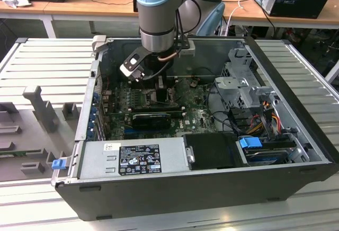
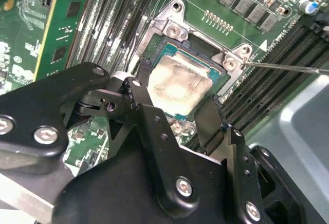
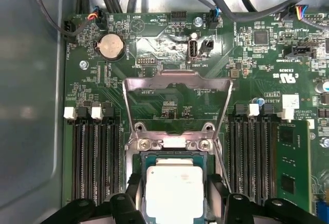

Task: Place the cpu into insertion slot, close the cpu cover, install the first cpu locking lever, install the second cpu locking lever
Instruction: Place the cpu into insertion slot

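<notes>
cpu (image 3: 174, 190) in insertion slot (image 3: 169, 155), cpu cover (image 3: 177, 82) raised

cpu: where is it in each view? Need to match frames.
Exterior view: hidden under the gripper, over the middle of the green board.
Second wrist view: the cpu, pale face up, at the insertion slot.
First wrist view: the cpu next to the raised cpu cover.
Shared landmark: black RAM slots flank it in both wrist views.
</notes>
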Controlling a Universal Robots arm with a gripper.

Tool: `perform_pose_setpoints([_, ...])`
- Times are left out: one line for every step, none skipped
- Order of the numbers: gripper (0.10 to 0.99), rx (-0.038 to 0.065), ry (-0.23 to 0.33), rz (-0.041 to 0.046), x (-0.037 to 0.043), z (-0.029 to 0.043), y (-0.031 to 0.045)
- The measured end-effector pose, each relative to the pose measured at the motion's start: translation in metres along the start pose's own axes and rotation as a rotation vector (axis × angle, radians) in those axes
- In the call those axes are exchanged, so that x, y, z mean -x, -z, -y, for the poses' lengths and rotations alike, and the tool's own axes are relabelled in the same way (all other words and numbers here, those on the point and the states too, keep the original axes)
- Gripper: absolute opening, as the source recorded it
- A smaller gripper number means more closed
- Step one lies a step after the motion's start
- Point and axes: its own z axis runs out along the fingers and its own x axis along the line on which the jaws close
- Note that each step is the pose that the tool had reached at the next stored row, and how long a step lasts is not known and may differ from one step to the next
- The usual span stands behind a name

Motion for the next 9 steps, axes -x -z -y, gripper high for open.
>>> perform_pose_setpoints([0.616, -0.001, 0.0, -0.0001, 0.0, -0.0002, 0.0019])
perform_pose_setpoints([0.616, -0.002, 0.0, 0.0, -0.0001, -0.0003, 0.0038])
perform_pose_setpoints([0.6, -0.004, 0.0, 0.0, -0.0002, -0.0005, 0.0064])
perform_pose_setpoints([0.6, -0.005, 0.0, 0.0001, -0.0002, -0.0005, 0.0071])
perform_pose_setpoints([0.471, -0.006, 0.0, 0.0001, -0.0002, -0.0006, 0.008])
perform_pose_setpoints([0.471, -0.007, 0.0, 0.0002, -0.0002, -0.0007, 0.0089])
perform_pose_setpoints([0.353, -0.007, 0.0, 0.0, -0.0002, -0.0007, 0.0099])
perform_pose_setpoints([0.29, -0.008, 0.0, 0.0001, -0.0003, -0.0008, 0.0104])
perform_pose_setpoints([0.29, -0.008, 0.0, 0.0002, -0.0003, -0.0008, 0.0107])
